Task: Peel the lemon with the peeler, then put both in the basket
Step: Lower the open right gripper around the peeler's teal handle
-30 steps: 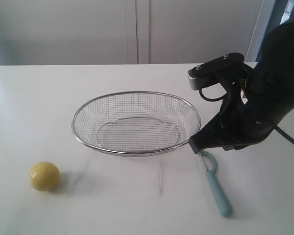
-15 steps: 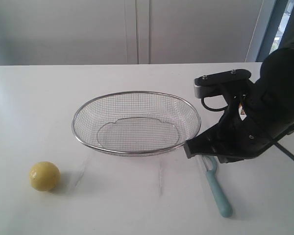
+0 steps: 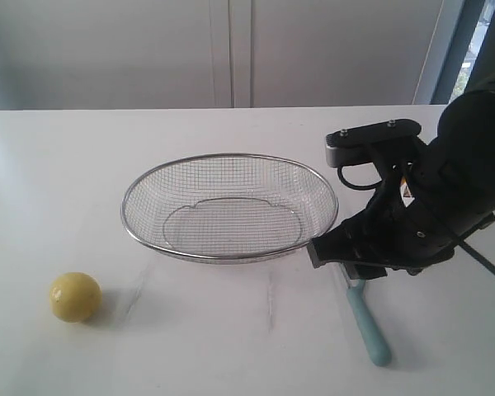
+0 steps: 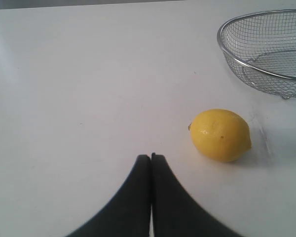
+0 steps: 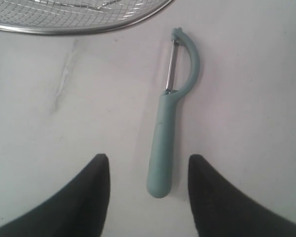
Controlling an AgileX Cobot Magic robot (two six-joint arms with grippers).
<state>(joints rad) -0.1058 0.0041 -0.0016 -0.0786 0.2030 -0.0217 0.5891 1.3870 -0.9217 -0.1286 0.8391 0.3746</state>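
Peeler (image 5: 164,143) flat on table (image 3: 231,355), blade end near basket (image 3: 223,258) rim, not touching. Right claw (image 5: 148,159) high over handle, fingers wide apart, straddling it. Pickup step, peeling not begun. Next, by my read: drop, close on mid-handle, lift straight up. Left claw (image 4: 151,158) pressed together, empty, near lemon (image 4: 220,135). Lemon on bare table, other side of basket, well apart from peeler. Rim close to blade end, so watch that. Plenty open table round handle tail.
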